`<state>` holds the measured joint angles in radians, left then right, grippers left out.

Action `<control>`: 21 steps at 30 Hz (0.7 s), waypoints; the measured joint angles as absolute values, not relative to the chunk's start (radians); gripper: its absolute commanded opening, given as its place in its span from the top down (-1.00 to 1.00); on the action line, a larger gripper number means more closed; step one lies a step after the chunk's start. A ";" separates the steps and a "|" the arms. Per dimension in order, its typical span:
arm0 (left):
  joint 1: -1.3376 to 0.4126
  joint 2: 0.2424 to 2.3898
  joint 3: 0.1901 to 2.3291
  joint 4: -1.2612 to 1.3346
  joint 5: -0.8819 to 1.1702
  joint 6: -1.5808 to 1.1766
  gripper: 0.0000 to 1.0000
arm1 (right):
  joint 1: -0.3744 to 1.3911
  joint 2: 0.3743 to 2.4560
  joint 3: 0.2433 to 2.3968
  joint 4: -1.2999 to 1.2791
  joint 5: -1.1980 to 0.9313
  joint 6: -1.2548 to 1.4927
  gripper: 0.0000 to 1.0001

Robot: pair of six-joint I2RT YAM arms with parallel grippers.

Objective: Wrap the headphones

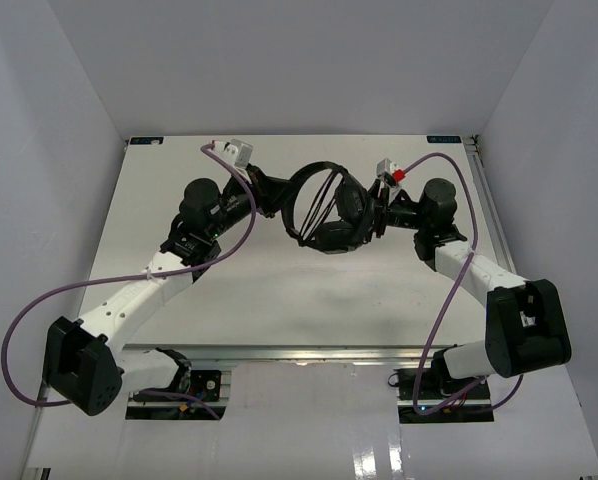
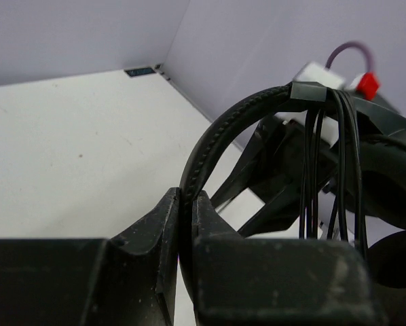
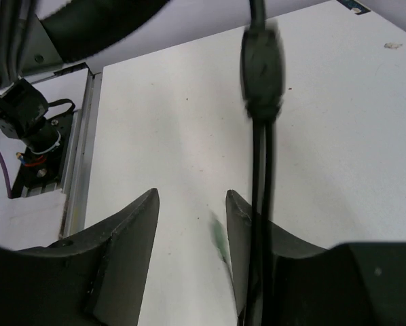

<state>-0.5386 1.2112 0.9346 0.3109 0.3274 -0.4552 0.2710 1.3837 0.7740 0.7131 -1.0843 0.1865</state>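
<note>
We see the black over-ear headphones (image 1: 324, 212) held between the two arms, over the far middle of the white table (image 1: 279, 300). Our left gripper (image 2: 186, 204) is clamped tight on the thin ribbed headband (image 2: 213, 139), and several strands of the thin black cable (image 2: 325, 149) hang over that band. Our right gripper (image 3: 193, 200) has its fingers spread with nothing between them. The cable, blurred in the right wrist view, drops just beside one finger; we cannot tell whether it touches.
</note>
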 measured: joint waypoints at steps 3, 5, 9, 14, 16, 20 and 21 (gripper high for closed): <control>-0.538 1.214 0.968 0.351 0.329 -0.473 1.00 | 0.274 1.397 0.767 0.728 -1.083 0.210 0.23; -0.539 1.215 0.979 0.370 0.330 -0.483 1.00 | 0.277 1.398 0.755 0.748 -1.081 0.220 0.80; -0.539 1.217 0.987 0.390 0.314 -0.500 1.00 | 0.278 1.397 0.716 0.793 -1.074 0.252 0.85; -0.541 1.216 0.974 0.410 0.190 -0.539 1.00 | 0.278 1.396 0.688 0.831 -1.067 0.286 0.85; -0.541 1.217 0.966 0.417 0.130 -0.562 1.00 | 0.278 1.394 0.687 0.842 -1.063 0.295 0.84; -0.541 1.227 0.969 0.413 0.023 -0.604 1.00 | 0.281 1.388 0.683 0.855 -1.055 0.310 0.85; -0.541 1.236 0.976 0.404 0.000 -0.615 1.00 | 0.282 1.386 0.681 0.860 -1.052 0.311 0.85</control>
<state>-0.5409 1.2365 0.9760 0.4037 -0.0003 -0.6150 0.2824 1.3861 0.6807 0.8603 -1.0522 0.3114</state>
